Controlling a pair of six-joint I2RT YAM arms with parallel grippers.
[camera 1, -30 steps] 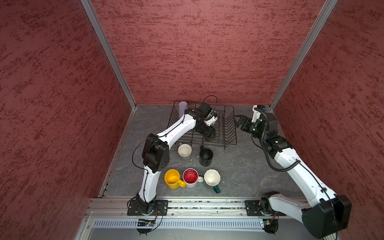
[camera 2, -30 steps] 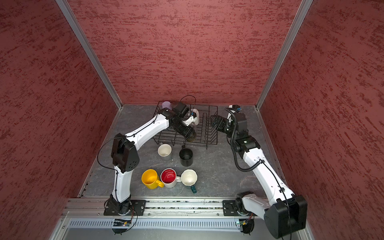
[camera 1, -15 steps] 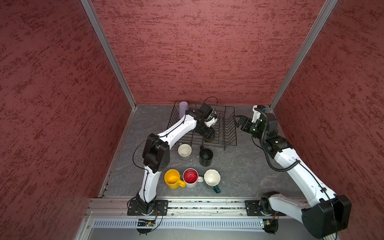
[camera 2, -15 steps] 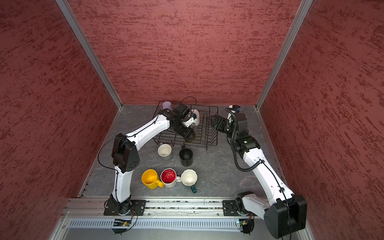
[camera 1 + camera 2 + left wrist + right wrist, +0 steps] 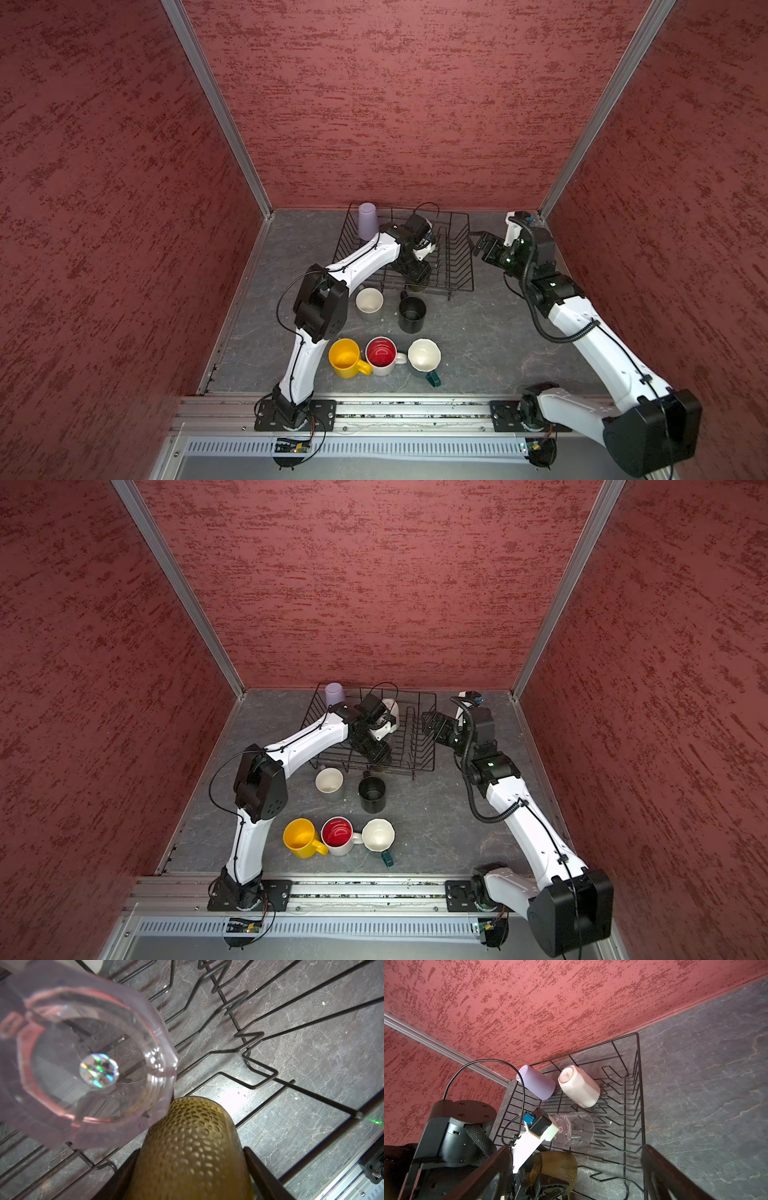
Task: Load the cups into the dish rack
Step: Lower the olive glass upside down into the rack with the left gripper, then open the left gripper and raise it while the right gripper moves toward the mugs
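Observation:
My left gripper [image 5: 415, 276] reaches into the black wire dish rack [image 5: 469, 249] and is shut on a dimpled amber glass [image 5: 193, 1147]. The fingers [image 5: 261, 1172] press its two sides, and its rounded end hangs low over the rack's wires. A clear glass [image 5: 83, 1059] stands upside down right beside it. A lavender cup [image 5: 536, 1082] and a white faceted cup [image 5: 579, 1086] stand inverted at the rack's back. My right gripper [image 5: 478, 245] is open and empty just outside the rack's right side.
In front of the rack stand a grey cup [image 5: 369, 300] and a black mug [image 5: 412, 316]. Nearer the front rail sit a yellow mug [image 5: 345, 357], a red-inside mug [image 5: 381, 355] and a teal mug [image 5: 424, 356]. Red walls enclose the table.
My left gripper has shifted slightly over the rack with the amber glass still in it. The right arm has not moved.

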